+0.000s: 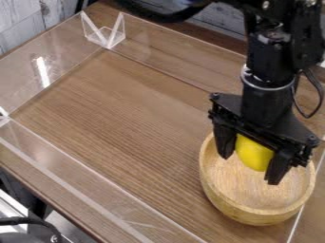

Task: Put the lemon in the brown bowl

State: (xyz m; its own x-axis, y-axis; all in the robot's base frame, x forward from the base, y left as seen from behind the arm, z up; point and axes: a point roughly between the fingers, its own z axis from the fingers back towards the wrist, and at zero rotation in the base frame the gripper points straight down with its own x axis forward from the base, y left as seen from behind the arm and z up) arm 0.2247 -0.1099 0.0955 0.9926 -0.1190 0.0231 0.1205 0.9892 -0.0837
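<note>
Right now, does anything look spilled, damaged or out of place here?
Nothing stands out. The gripper holds the lemon between its jaws above the brown bowl, which sits upright and intact on the wooden table.

Counter [121,109]: wood-grain surface, medium brown, the grain running diagonally from upper left to lower right; fills most of the view. Clear acrylic barrier [45,68]: low transparent wall along the counter's far left edge and near edge, catching white glare in places. Acrylic bracket [102,30]: small transparent V-shaped piece standing upright at the far corner. Wall panelling [28,21]: pale, weathered planks with vertical seams, upper left behind the barrier. Dark area [19,223]: shadowed space below the counter's near-left edge, contents unclear. Light: even, diffuse, no hard shadows on the wood.
</note>
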